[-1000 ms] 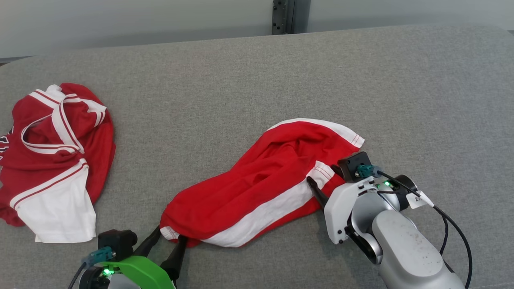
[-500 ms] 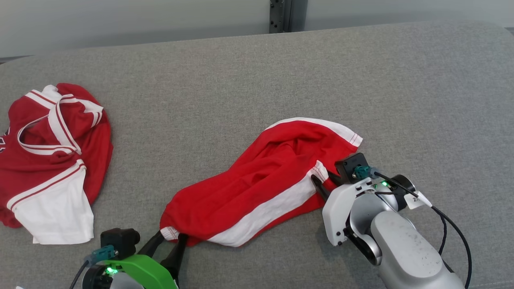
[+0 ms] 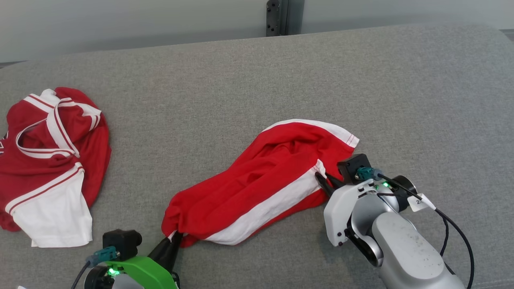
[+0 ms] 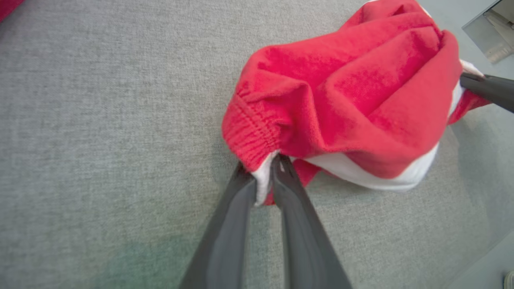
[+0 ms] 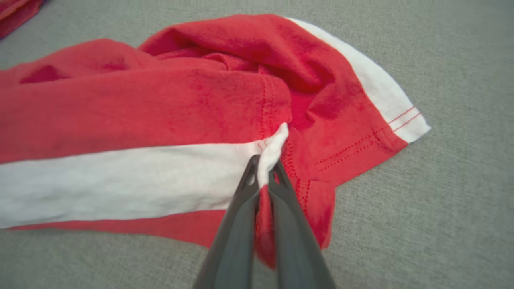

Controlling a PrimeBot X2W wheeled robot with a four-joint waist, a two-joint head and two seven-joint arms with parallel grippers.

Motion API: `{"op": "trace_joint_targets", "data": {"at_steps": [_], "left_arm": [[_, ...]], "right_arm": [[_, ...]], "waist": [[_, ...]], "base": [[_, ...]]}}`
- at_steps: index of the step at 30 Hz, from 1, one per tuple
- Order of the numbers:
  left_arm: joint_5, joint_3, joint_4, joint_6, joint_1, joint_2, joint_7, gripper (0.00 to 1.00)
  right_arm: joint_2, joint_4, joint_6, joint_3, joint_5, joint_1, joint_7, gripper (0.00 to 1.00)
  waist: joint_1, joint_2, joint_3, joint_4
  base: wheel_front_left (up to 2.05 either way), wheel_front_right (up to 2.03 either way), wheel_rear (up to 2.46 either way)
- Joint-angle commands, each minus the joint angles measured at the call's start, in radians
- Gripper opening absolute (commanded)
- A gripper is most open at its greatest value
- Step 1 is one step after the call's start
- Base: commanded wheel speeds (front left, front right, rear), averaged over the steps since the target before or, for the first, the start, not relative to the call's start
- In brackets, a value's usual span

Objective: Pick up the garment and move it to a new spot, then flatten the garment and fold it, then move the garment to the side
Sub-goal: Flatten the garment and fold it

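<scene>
Since a second ago both have closed: your left end effector (image 4: 263, 176) pinches the waistband, your right end effector (image 5: 263, 170) the hem of the crumpled red-and-white cotton shorts (image 3: 257, 184) lying mid grey fabric worktop (image 3: 241, 80); you are at the pick-up, so next lift both ends together

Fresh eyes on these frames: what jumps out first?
Red-and-white shorts lie rumpled in the middle of the grey surface, pinched at both ends. The left gripper is shut on the waistband end, and the right gripper is shut on a white hem corner. A red-and-white jersey sits bunched at the far left.
</scene>
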Motion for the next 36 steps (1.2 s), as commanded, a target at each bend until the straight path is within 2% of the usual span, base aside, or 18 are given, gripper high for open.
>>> {"op": "trace_joint_targets", "data": {"at_steps": [1, 6, 9, 16, 19, 24, 27, 30, 34, 36], "left_arm": [[-0.015, -0.008, 0.002, 0.003, -0.002, 0.01, 0.007, 0.0], [-0.044, -0.021, -0.035, 0.002, 0.015, 0.022, 0.023, 0.0], [-0.105, -0.026, -0.125, 0.002, 0.033, 0.043, 0.045, 0.0], [-0.262, 0.016, -0.479, 0.005, 0.104, 0.147, 0.121, 0.0], [-0.295, 0.066, -0.612, 0.025, 0.127, 0.176, 0.131, 0.0], [-0.351, 0.137, -0.794, 0.055, 0.104, 0.21, 0.157, 0.0], [-0.399, 0.167, -0.865, 0.065, 0.027, 0.24, 0.21, 0.0], [-0.442, 0.195, -0.87, 0.075, -0.124, 0.286, 0.294, 0.0], [-0.45, 0.211, -0.755, 0.108, -0.435, 0.336, 0.419, 0.0], [-0.418, 0.186, -0.657, 0.099, -0.595, 0.359, 0.472, 0.0]], "right_arm": [[-0.004, -0.006, 0.0, -0.005, 0.008, 0.016, -0.011, 0.0], [-0.007, -0.052, 0.0, -0.048, 0.035, 0.04, -0.047, 0.0], [-0.006, -0.128, 0.0, -0.089, 0.068, 0.068, -0.064, 0.0], [-0.032, -0.446, 0.0, -0.16, 0.192, 0.174, -0.017, 0.0], [-0.05, -0.591, 0.0, -0.197, 0.235, 0.216, 0.019, 0.0], [-0.046, -0.791, 0.0, -0.269, 0.329, 0.25, 0.075, 0.0], [-0.066, -0.857, 0.0, -0.312, 0.367, 0.206, 0.119, 0.0], [-0.082, -0.876, 0.0, -0.336, 0.38, 0.1, 0.172, 0.0], [-0.063, -0.806, 0.0, -0.333, 0.372, -0.14, 0.246, 0.0], [-0.052, -0.736, 0.0, -0.303, 0.347, -0.282, 0.273, 0.0]], "waist": [[0.0, 0.0, -0.003, -0.002], [0.0, 0.0, -0.021, -0.009], [0.0, 0.0, -0.029, -0.018], [0.0, 0.0, -0.024, -0.063], [0.0, 0.0, -0.01, -0.09], [0.0, 0.0, 0.04, -0.127], [0.0, 0.0, 0.093, -0.133], [0.0, 0.0, 0.159, -0.128], [0.0, 0.0, 0.259, -0.119], [0.0, 0.0, 0.301, -0.121]], "base": [[0.0, 0.0, 0.0], [0.0, 0.0, 0.0], [0.0, 0.0, 0.0], [0.0, 0.0, 0.0], [0.0, 0.0, 0.0], [0.0, 0.0, 0.0], [0.0, 0.0, 0.0], [0.0, 0.0, 0.0], [0.0, 0.0, 0.0], [0.0, 0.0, 0.0]]}}
